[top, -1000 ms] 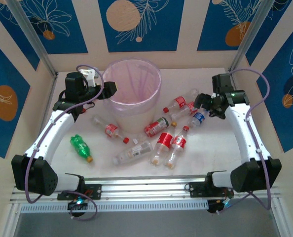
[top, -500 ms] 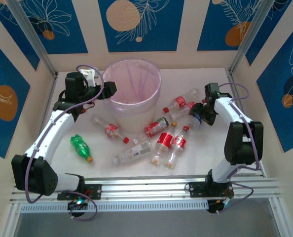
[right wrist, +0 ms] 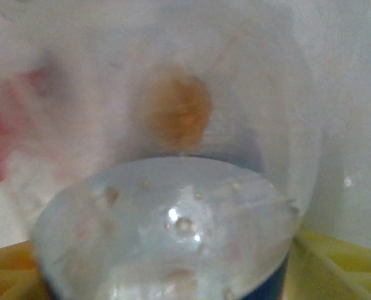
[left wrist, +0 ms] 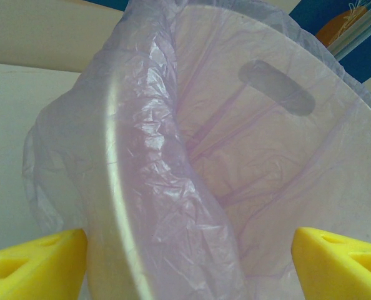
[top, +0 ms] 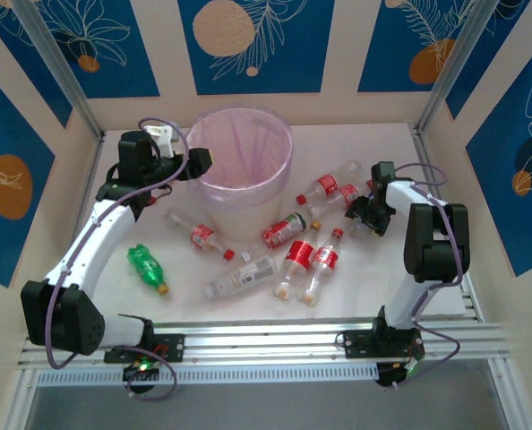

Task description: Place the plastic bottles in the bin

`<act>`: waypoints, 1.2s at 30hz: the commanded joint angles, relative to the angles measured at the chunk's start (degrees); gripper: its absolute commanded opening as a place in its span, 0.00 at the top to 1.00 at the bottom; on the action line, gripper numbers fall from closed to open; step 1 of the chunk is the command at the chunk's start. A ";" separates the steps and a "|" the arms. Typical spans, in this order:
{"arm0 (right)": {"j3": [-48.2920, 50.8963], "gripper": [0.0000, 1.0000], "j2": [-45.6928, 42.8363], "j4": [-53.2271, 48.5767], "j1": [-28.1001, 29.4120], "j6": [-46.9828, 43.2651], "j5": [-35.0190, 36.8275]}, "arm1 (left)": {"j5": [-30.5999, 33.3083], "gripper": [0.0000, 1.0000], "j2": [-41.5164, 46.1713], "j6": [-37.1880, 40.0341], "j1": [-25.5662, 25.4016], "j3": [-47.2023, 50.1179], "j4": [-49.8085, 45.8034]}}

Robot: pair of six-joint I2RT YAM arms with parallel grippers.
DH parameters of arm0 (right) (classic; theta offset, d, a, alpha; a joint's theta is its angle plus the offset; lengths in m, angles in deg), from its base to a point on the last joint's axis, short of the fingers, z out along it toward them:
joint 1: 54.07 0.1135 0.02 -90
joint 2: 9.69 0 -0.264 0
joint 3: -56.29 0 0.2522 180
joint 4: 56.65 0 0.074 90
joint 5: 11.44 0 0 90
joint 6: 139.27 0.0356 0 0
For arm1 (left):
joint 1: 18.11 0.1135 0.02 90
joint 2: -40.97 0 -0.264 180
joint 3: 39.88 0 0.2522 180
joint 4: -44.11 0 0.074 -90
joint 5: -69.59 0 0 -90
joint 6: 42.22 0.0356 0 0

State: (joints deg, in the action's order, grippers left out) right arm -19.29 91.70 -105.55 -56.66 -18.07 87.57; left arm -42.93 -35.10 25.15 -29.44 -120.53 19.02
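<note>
White table (top: pixel 338 143), blue-patterned walls (top: pixel 248 45); left end effector (top: pixel 199 161) open at the bin (top: pixel 239 193); right end effector (top: pixel 371 215) over a bottle (right wrist: pixel 167 237), grip unclear.

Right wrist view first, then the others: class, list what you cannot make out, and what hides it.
- Right wrist view: the bottle sits so near the lens that it is blurred; its label cannot be read.
- Top view: the right gripper covers that bottle, so whether the jaws grip it is unclear.
- Left wrist view: the bin has its floor cut off by the lower edge.
</note>
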 commanded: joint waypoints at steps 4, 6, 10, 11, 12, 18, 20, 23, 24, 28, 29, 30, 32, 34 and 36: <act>2.14 0.33 -3.27 0.98 -1.57 0.13 0.74 | -0.33 0.16 -1.80 2.56 -0.54 2.05 -5.40; 2.23 0.36 -5.05 0.14 -2.03 -0.41 1.21 | -0.33 0.16 -1.89 2.51 -0.53 2.13 -5.38; 1.67 0.39 -8.97 -2.18 -2.66 -1.42 1.94 | -0.47 0.16 -2.07 2.42 -0.61 2.13 -5.39; 1.25 0.39 -10.07 -3.31 -2.68 -1.72 2.28 | -0.50 0.17 -2.07 2.40 -0.60 2.16 -5.36; 0.74 0.39 -11.47 -4.41 -2.68 -2.00 2.52 | -0.49 0.16 -2.07 2.42 -0.58 2.13 -5.32; -6.14 0.42 -21.44 -11.36 -0.84 -2.89 1.47 | -0.93 0.16 -2.38 2.07 -0.61 2.23 -5.12; -9.51 0.43 -24.26 -13.02 1.06 -2.66 0.97 | -1.03 0.16 -2.42 1.98 -0.62 2.25 -5.11; -15.52 0.44 -27.01 -15.39 5.37 -2.08 0.58 | -1.12 0.16 -2.49 1.94 -0.71 2.24 -4.93; -17.68 0.45 -27.45 -15.89 7.57 -2.30 0.80 | -1.11 0.16 -2.49 1.89 -0.73 2.23 -5.00; -27.77 0.47 -25.73 -19.87 18.34 -3.37 6.32 | -1.12 0.16 -2.56 2.11 -0.98 2.25 -5.12; -30.08 0.47 -24.81 -20.78 21.49 -3.65 8.73 | -0.95 0.16 -2.64 2.22 -1.20 2.25 -5.31; -32.46 0.47 -24.05 -21.15 24.26 -3.77 10.20 | -0.86 0.16 -2.64 2.36 -1.26 2.12 -5.44; -35.97 0.48 -22.99 -20.42 29.03 -4.16 11.90 | -0.85 0.16 -2.59 2.41 -1.57 2.19 -5.37; -39.50 0.48 -21.65 -20.20 32.66 -4.53 13.10 | -0.69 0.16 -2.59 2.48 -1.85 2.14 -5.60; -42.78 0.50 -19.90 -19.88 35.32 -4.74 13.13 | -0.51 0.16 -2.52 2.88 -2.13 2.07 -5.71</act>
State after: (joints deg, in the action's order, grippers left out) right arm -58.22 69.95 -124.02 -23.74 -21.59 97.34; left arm -42.91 -35.32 25.12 -29.72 -120.53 19.28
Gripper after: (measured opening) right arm 0.532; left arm 0.837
